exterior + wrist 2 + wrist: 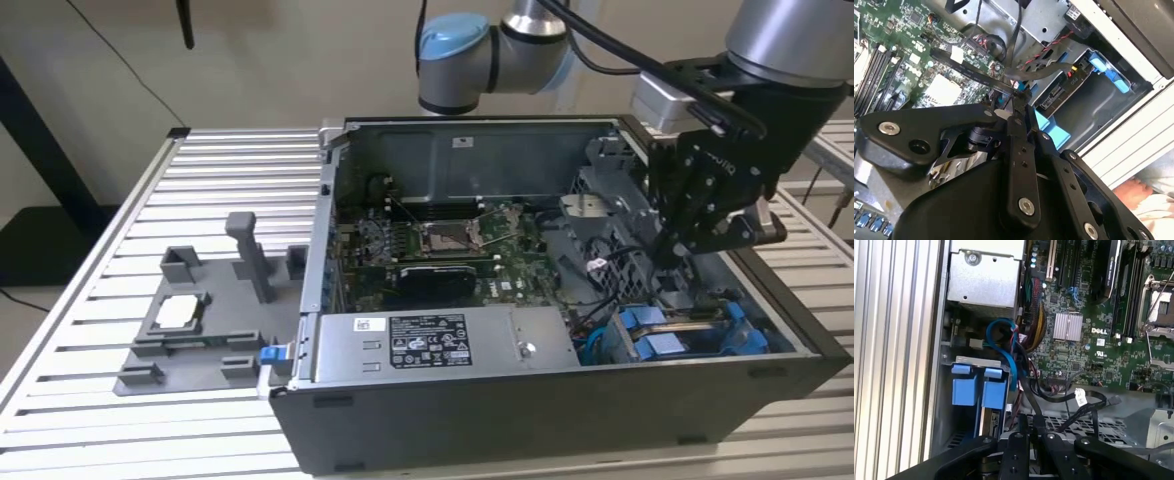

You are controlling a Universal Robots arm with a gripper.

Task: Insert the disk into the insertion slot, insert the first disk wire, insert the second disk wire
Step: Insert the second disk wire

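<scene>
Exterior view: white-labelled power-supply box (441,345).

Grey fixture tray (187,340) beside motherboard (441,245)

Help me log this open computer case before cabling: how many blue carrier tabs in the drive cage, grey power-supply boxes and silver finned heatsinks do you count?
Blue carrier tabs: 4
Grey power-supply box: 1
Silver finned heatsink: 1
Total: 6

Slatted metal table (147,200), computer case (534,420), grey fixture (200,330)
</scene>
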